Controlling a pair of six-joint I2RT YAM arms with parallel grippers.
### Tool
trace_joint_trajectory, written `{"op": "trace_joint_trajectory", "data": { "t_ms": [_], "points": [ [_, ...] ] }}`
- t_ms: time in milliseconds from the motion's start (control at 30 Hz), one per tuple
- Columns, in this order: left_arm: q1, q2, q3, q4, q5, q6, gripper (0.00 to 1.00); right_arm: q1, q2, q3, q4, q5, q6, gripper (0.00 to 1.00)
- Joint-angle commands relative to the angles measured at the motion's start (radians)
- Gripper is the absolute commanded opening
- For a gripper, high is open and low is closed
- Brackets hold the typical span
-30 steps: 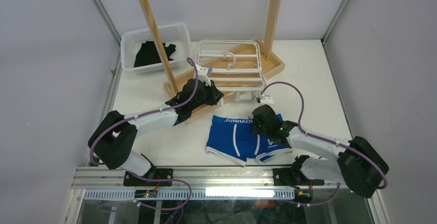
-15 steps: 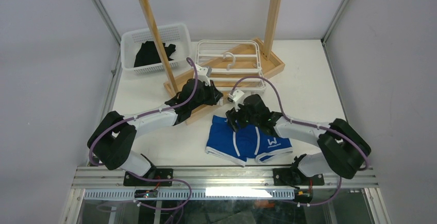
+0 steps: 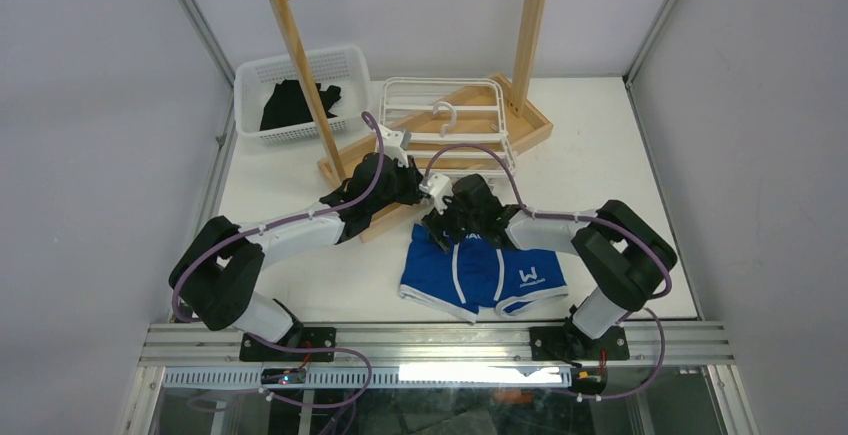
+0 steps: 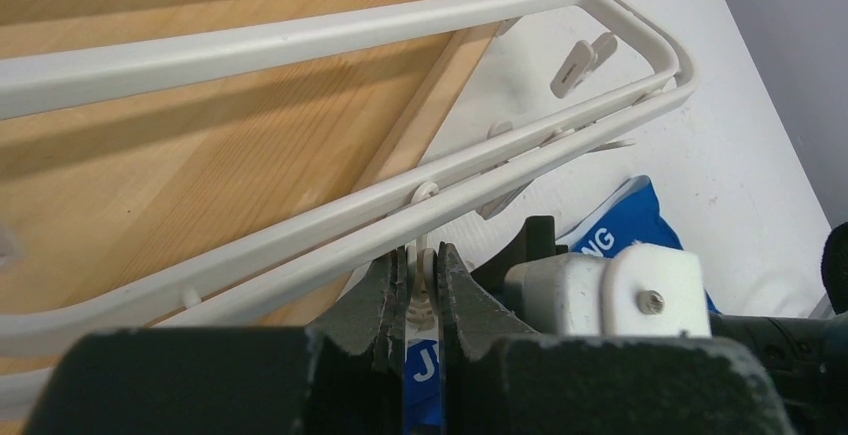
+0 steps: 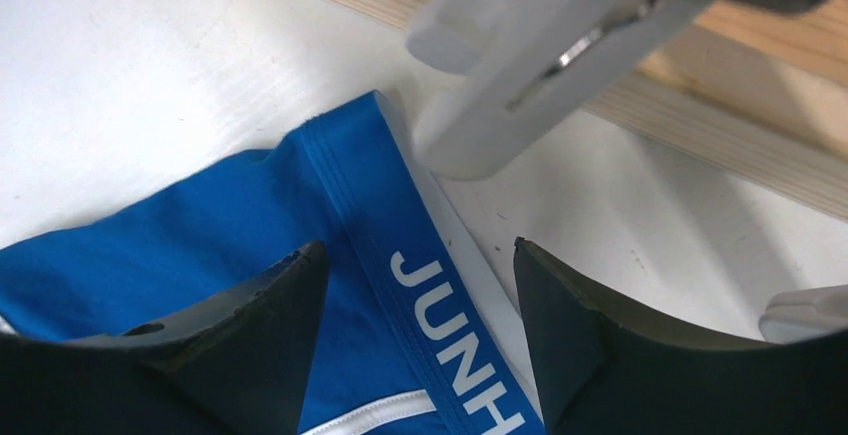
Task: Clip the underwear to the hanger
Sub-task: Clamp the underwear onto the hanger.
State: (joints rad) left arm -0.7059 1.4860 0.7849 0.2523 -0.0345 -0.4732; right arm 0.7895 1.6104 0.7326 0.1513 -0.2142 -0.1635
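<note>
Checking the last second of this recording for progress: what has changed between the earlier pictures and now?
The right end effector swung left across the underwear to the left end of its waistband, near the left end effector, and opened; its jaws now straddle the waistband. The left end effector stayed shut on a clip of the hanger. Underwear and hanger have not moved.

White table (image 3: 610,155) stood between plain grey walls (image 3: 90,105). Wooden rack (image 3: 294,45) and white basket (image 3: 248,95) sat at the back. Metal rail (image 3: 430,338) ran along the near edge, lit strip (image 3: 465,374) below.
</note>
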Motion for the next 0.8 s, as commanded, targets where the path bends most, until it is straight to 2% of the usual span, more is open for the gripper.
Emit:
{"op": "trace_joint_trajectory", "data": {
  "t_ms": [0,433,633,767],
  "points": [
    [-0.001,-0.08,0.014,0.001,-0.03,0.024,0.0,0.01,0.027,0.038,-0.015,0.065,-0.005,0.71],
    [0.007,-0.095,-0.034,-0.015,-0.094,0.004,0.0,0.097,0.028,0.035,-0.146,0.224,0.153,0.57],
    [0.013,-0.086,-0.051,0.001,-0.078,-0.011,0.0,0.13,0.0,-0.006,-0.185,0.242,0.25,0.46],
    [0.014,-0.087,-0.052,0.002,-0.075,-0.013,0.0,0.132,-0.008,-0.02,-0.207,0.264,0.309,0.35]
  ]
}}
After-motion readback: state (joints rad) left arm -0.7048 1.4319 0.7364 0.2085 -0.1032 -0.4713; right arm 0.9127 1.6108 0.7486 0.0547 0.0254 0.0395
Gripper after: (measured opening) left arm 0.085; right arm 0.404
